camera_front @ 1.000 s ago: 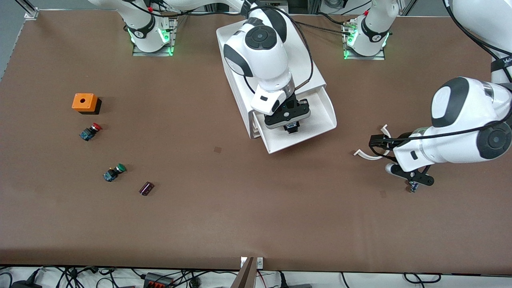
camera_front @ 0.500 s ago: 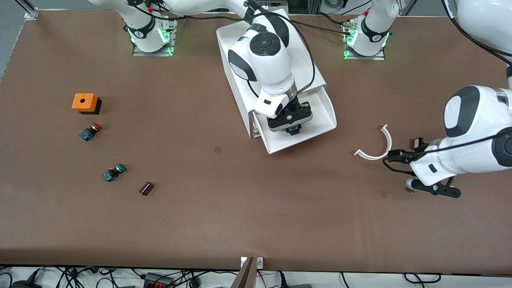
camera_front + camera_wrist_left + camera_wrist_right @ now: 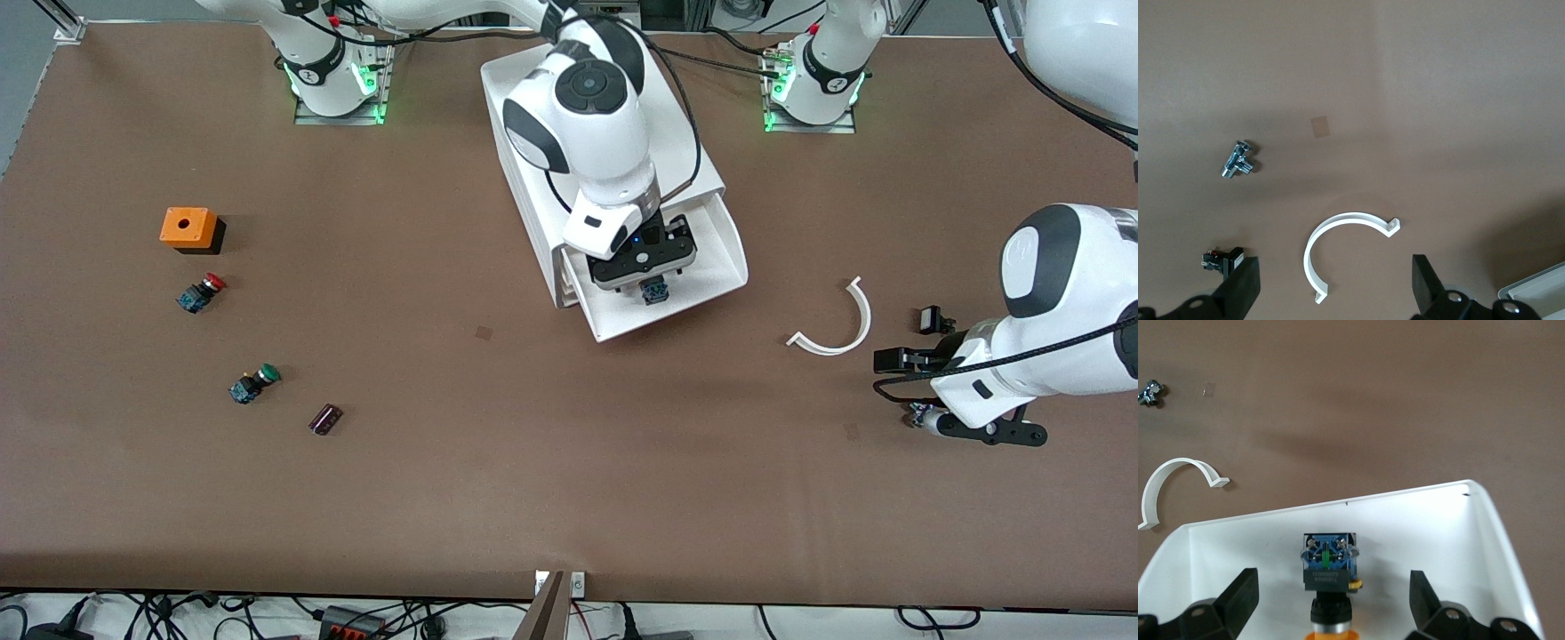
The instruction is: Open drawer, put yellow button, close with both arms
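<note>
Top drawer [image 3: 711, 258] pulled out of white cabinet [image 3: 685, 151]. Yellow button [image 3: 1330, 577] lies on drawer floor, touching neither finger. Right gripper [image 3: 652, 286] over open drawer, fingers spread wide either side of button. Left gripper [image 3: 1335, 303] over bare table toward left arm's end, fingers wide apart, empty; white curved clip [image 3: 1338, 243] on table beneath it.
</note>
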Controlling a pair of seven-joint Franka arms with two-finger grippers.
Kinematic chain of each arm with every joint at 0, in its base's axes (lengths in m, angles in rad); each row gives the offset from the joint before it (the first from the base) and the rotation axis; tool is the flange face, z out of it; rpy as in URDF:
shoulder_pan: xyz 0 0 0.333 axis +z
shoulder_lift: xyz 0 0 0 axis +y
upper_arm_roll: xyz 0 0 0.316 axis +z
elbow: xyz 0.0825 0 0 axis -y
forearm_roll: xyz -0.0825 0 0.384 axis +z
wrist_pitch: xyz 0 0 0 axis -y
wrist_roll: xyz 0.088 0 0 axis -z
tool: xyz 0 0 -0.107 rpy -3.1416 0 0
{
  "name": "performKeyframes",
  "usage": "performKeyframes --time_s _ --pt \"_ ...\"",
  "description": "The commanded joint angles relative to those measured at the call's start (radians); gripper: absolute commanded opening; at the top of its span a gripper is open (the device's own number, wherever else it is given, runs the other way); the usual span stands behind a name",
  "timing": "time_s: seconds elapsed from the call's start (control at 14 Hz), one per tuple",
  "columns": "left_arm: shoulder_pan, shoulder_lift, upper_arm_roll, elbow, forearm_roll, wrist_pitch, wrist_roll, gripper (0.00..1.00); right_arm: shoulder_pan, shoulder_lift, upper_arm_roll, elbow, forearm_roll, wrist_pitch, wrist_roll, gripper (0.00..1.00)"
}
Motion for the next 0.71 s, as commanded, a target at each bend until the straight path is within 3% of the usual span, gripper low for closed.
performKeyframes --time_s 0.0,0.14,0.36,0.64 --pt "-0.004 0.006 -0.013 0.030 -0.007 -0.008 -0.036 1.00 -0.034 -0.020 -0.010 0.087 -0.010 -0.105 0.014 1.00" --pt "-0.001 0.006 -0.011 0.031 -0.077 -0.008 -0.106 1.00 -0.077 -0.054 -0.009 0.087 -0.008 -0.151 0.009 1.00" --pt "-0.036 0.005 -0.016 0.038 -0.082 -0.009 -0.263 1.00 -0.158 -0.094 -0.012 0.086 -0.010 -0.262 -0.017 1.00" --pt "-0.178 0.008 -0.013 0.038 -0.076 0.032 -0.497 1.00 -0.283 -0.094 -0.006 0.078 0.003 -0.328 -0.152 1.00"
